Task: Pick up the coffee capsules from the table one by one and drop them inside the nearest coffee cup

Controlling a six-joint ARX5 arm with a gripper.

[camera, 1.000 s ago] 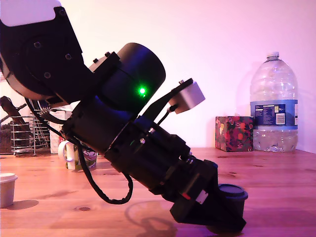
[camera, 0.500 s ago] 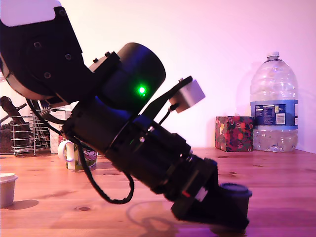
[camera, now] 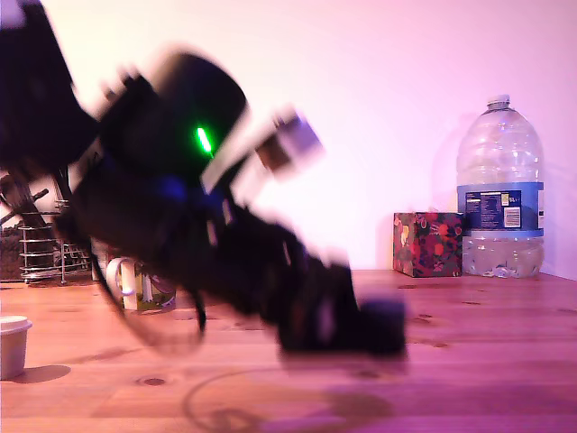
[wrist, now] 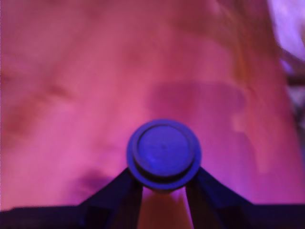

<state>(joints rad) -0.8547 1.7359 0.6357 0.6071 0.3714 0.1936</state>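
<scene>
The big black robot arm is blurry and leans down over the wooden table, with a small green light glowing on it. A mug stands behind the arm, and a little white pot sits at the exterior view's left edge. At the exterior view's right, a flowery box stands just beside a big water bottle.
</scene>
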